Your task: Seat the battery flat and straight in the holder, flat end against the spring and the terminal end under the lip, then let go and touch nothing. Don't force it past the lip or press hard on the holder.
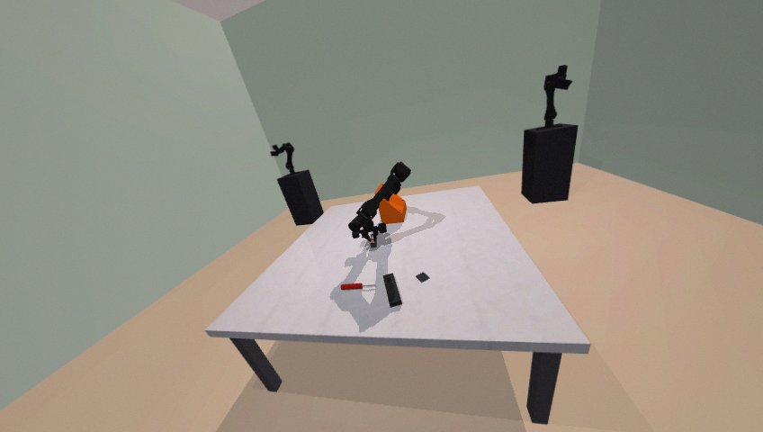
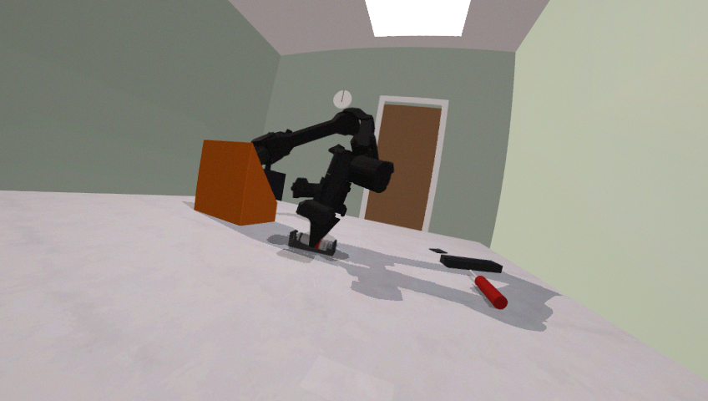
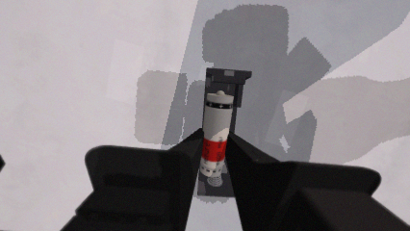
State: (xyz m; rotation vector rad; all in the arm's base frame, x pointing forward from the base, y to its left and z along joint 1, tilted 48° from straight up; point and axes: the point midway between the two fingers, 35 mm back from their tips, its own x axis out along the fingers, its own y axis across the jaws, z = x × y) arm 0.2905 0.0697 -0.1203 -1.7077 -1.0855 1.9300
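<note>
The battery (image 2: 326, 244) (image 3: 217, 120), white with a red band, lies lengthwise within the small black holder (image 1: 373, 246) (image 2: 326, 251) (image 3: 229, 73). In the wrist view its terminal nub points at the lip end, with a gap between nub and lip. Its flat end is at the spring (image 3: 215, 181), whose coils show beyond it. The battery runs nearly in line with the holder; whether it rests fully on the floor of the holder cannot be told. My gripper (image 2: 316, 244) (image 3: 214, 134) is shut on the battery around the red band. The fingers hide part of the holder's sides.
An orange block (image 1: 392, 210) (image 2: 225, 181) stands near the arm's base. A red-handled screwdriver (image 1: 351, 286) (image 2: 490, 291), a long black box (image 1: 392, 290) (image 2: 471, 263) and a small dark square (image 1: 422, 277) (image 2: 437, 251) lie on the table (image 1: 471, 315) away from the holder.
</note>
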